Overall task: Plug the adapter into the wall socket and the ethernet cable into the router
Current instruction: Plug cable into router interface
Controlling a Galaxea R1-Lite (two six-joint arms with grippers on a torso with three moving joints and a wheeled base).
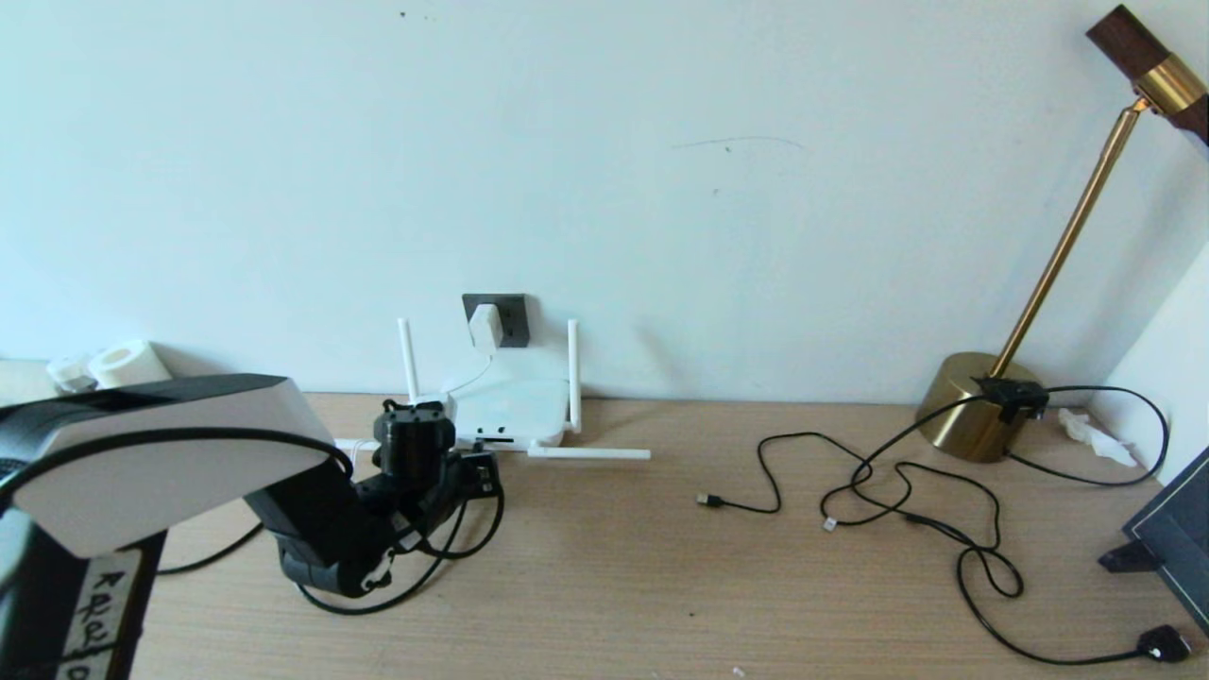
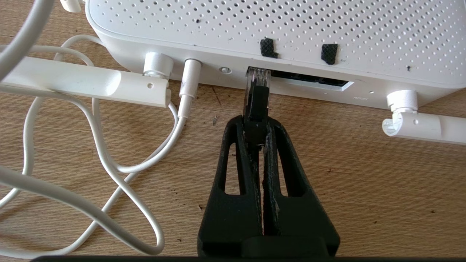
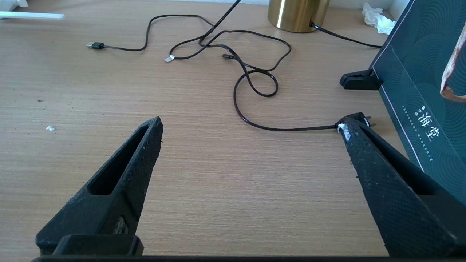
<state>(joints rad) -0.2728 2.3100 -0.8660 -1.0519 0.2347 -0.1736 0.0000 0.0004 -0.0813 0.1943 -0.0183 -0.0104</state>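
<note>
The white adapter (image 1: pixel 485 326) sits in the dark grey wall socket (image 1: pixel 508 311), its thin white cord (image 2: pixel 109 160) running down to the router. The white router (image 1: pixel 515 408) lies on the desk below, with two antennas upright and two folded flat. My left gripper (image 2: pixel 256 122) is shut on the ethernet cable's black connector (image 2: pixel 257 103). The connector's clear tip is at the mouth of the leftmost dark port (image 2: pixel 309 80) of the router (image 2: pixel 276 32). In the head view the left gripper (image 1: pixel 482 472) is just in front of the router, the black cable (image 1: pixel 444 548) looping beneath it. My right gripper (image 3: pixel 251 123) stands open over bare desk.
Thin black cables (image 1: pixel 907 491) with small plugs sprawl across the right of the desk. A brass lamp (image 1: pixel 982 401) stands at the back right, a dark box (image 3: pixel 422 83) beside the right gripper. A black plug (image 1: pixel 1164 644) lies near the front right. Paper rolls (image 1: pixel 123 364) sit at the back left.
</note>
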